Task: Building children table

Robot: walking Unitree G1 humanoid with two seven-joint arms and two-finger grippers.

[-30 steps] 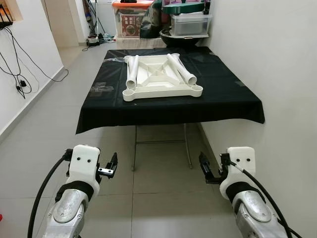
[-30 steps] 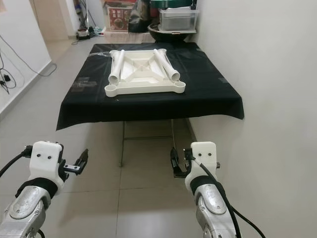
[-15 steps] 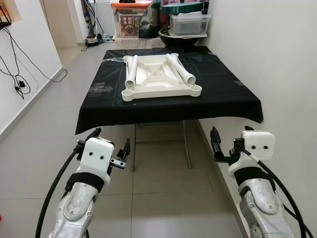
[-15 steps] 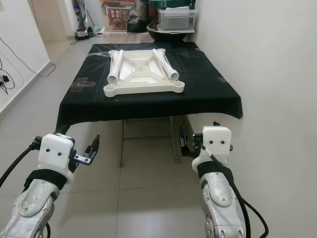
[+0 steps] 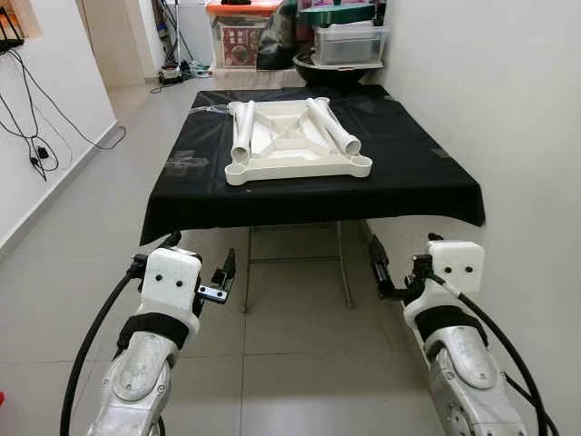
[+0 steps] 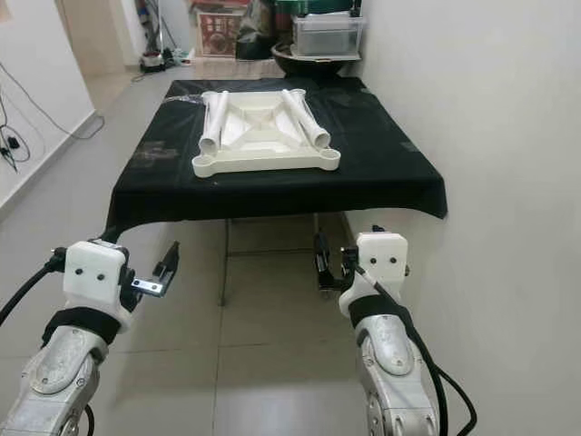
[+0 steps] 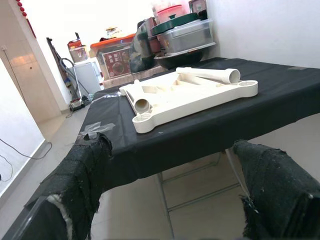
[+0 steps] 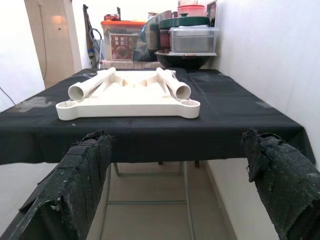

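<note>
**Cream tabletop lies upside down on the black-draped table, both grippers spread before it**

Left eye view: the children's tabletop (image 5: 298, 145), smooth cream moulded plastic with an X-ribbed underside facing up and round sockets at its corners, lies flat near the middle of a folding table draped in matte black cloth (image 5: 408, 177). Two hollow tube legs (image 5: 332, 127) rest on it, their long axes running from the far edge toward the robot, open ends facing the robot. The left gripper (image 5: 218, 282) and right gripper (image 5: 375, 270) hang before the table's near edge, higher than its surface.

Right eye view: clear storage boxes (image 6: 329, 34) are stacked beyond the table, against the white wall.

Left wrist view: two fuzzy black fingers (image 7: 82, 175) stand wide apart (nothing between them), framing the tabletop and the left tube leg (image 7: 139, 97).

Right wrist view: the fingers (image 8: 80, 175) are likewise spread and empty; the tabletop's near rim faces the camera squarely.
</note>
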